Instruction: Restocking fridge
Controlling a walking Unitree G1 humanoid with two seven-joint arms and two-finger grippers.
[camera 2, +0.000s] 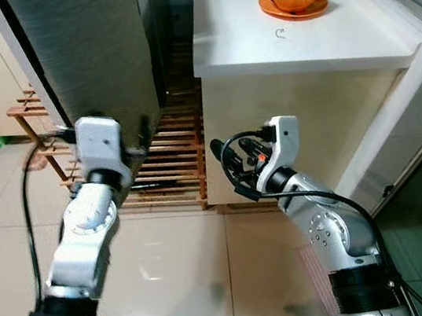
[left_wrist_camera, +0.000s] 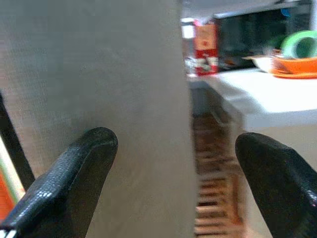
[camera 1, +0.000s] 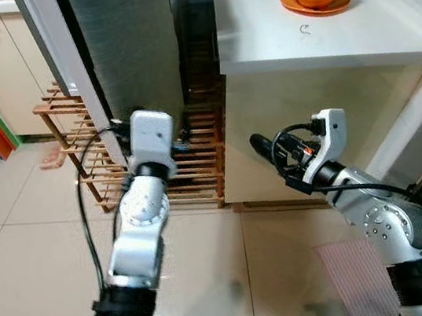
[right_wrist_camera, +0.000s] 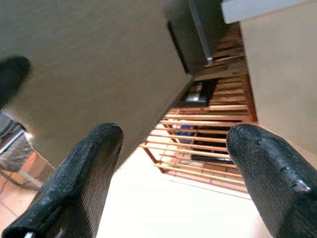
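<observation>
Left claw (left_wrist_camera: 173, 183) is spread wide, straddling the fridge door's (camera 1: 126, 43) vertical edge, about as near as the right claw (right_wrist_camera: 173, 183), also spread, off toward the worktop (camera 1: 319, 30).

Fridge door (camera 1: 126, 43) – matt grey, fine-textured; rack (camera 1: 197, 168) – slatted wood; floor tiles (camera 1: 27, 257) glossy.

grey fridge (camera 1: 130, 43), white counter (camera 1: 335, 28), orange bowl (camera 1: 315, 1)
</observation>
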